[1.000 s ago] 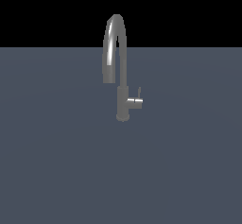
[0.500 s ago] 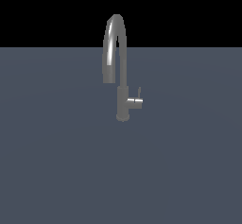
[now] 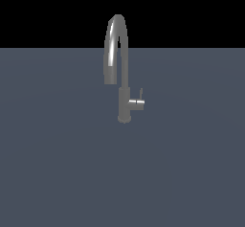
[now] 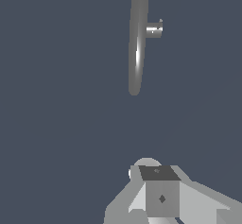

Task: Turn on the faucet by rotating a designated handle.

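Observation:
The faucet stands upright on the flat grey surface, with a glossy arched spout over a darker base column. The handle is a short stub pointing toward the exterior view's right, and its thin lever stands upward. The wrist view looks down on the faucet and its handle. My gripper sits well short of the spout tip, apart from it. Its fingers show as one block with no gap between them and hold nothing. No arm or gripper appears in the exterior view.
The grey surface runs flat around the faucet in every direction and ends at a black background behind it. Nothing else stands on it.

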Controlling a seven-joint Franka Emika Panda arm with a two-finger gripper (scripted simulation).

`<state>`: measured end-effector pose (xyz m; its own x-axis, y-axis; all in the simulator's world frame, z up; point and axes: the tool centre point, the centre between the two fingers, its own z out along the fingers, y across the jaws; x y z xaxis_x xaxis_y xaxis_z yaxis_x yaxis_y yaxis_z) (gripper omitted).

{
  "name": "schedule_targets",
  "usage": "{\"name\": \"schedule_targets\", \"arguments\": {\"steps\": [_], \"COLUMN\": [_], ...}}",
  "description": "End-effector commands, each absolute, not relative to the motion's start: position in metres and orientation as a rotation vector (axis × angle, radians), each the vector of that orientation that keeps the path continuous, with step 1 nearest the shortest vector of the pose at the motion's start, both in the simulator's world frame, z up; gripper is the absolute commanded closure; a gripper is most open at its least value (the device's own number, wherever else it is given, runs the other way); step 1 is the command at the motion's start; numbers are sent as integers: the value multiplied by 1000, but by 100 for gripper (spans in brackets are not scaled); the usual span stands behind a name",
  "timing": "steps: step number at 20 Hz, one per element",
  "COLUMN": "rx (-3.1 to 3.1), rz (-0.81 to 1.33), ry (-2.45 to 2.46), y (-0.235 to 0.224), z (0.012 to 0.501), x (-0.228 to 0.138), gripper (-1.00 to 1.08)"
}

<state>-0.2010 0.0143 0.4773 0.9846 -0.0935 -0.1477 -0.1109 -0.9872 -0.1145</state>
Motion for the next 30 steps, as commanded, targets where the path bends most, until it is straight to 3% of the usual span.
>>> {"name": "schedule_targets", "arguments": {"steps": [1,30], "rx": [-2964,-2265], "rz": [259,730], "ry": [211,809], "y": [13,-34], "z": [474,378], "x": [-186,-19], "gripper": [108,108]}}
